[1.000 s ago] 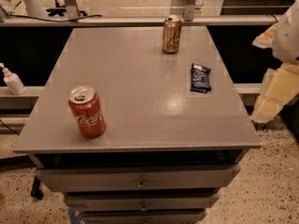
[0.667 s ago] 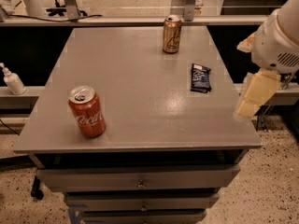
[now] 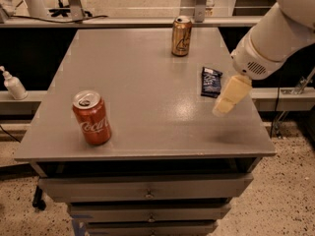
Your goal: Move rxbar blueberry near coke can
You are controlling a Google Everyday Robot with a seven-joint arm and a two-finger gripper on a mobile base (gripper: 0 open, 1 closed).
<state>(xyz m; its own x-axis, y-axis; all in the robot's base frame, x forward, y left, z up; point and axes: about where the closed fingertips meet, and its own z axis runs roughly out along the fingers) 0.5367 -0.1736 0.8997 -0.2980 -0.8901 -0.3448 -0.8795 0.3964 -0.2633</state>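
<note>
gripper point(image 3: 222, 104) beside flat navy rxbar blueberry point(image 3: 211, 81), state unclear | cylindrical coke can point(image 3: 92, 118) well apart

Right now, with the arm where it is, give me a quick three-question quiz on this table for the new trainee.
1. True or false: the red can stands upright near the front left corner of the table, as the picture shows it.
2. The blue snack bar lies closest to: A) the red can, B) the gold can, C) the gripper.
3. How many cans stand on the table?
Key: 1 true. 2 C: the gripper hangs above the table's right side in the picture, just beside the snack bar. 3 two.
</note>
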